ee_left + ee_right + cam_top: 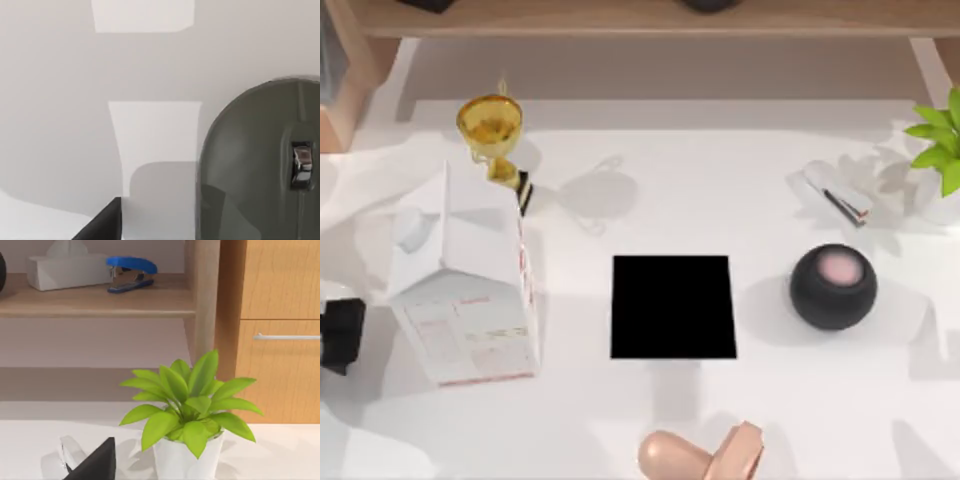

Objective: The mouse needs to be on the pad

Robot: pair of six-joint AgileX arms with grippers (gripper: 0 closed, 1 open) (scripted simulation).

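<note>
One black pad (pixel 673 307) lies mid-table from above, a milk carton (pixel 470 290) to its left and a black ball (pixel 833 286) to its right. The left wrist view shows the grey-green mouse (pixel 255 165) close on the table; whether either gripper is clenched, I cannot tell. The right wrist view faces a potted plant (pixel 187 410).

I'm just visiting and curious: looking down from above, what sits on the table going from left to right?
Black pincer part at the edge → white carton → black pad → black ball with a pink spot → potted green plant.
</note>
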